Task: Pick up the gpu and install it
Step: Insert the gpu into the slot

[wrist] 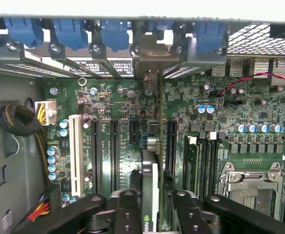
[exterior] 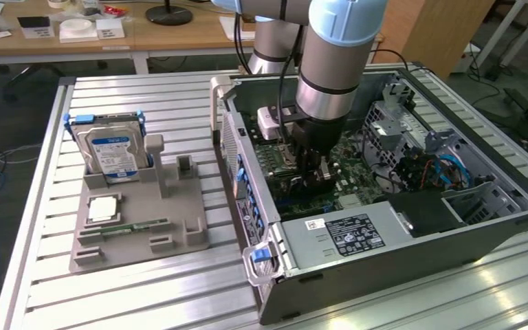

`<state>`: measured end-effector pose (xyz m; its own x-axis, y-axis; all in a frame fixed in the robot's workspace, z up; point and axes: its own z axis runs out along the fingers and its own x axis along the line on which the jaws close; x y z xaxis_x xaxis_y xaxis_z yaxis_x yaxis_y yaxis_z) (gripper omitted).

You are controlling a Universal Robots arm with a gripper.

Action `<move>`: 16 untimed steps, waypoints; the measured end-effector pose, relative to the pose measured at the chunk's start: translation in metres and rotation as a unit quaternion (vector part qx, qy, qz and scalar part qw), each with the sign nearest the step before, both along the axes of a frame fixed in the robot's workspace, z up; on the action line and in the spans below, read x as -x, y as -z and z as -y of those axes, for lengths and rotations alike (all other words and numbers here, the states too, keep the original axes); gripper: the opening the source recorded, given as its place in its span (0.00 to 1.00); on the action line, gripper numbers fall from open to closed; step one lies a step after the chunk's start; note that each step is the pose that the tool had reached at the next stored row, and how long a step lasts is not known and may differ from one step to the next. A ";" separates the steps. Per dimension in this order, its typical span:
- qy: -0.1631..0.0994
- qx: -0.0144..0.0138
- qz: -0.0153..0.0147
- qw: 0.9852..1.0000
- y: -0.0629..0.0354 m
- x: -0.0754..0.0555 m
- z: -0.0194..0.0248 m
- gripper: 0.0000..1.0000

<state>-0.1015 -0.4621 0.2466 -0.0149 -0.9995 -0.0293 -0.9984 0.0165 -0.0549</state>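
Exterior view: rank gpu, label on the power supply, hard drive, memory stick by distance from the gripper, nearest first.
1. gpu: held edge-on in the gripper, inside the computer case, over the motherboard.
2. label on the power supply: inside the case, just toward the camera.
3. memory stick and hard drive: both on the grey holder at the exterior view's left, too close to call.

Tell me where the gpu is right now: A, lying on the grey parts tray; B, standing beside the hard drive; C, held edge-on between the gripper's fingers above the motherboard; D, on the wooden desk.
C: the gpu stands edge-on in the gripper over the motherboard inside the case.
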 end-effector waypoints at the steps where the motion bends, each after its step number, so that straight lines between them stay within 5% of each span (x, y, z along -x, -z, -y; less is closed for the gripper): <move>1: 0.000 0.000 0.000 1.000 0.0000 0.000 0.0000 0.27; 16: 0.000 0.000 0.000 1.000 0.0004 0.002 -0.0001 0.26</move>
<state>-0.1032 -0.4620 0.2462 -0.0151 -0.9994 -0.0303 -0.9983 0.0168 -0.0550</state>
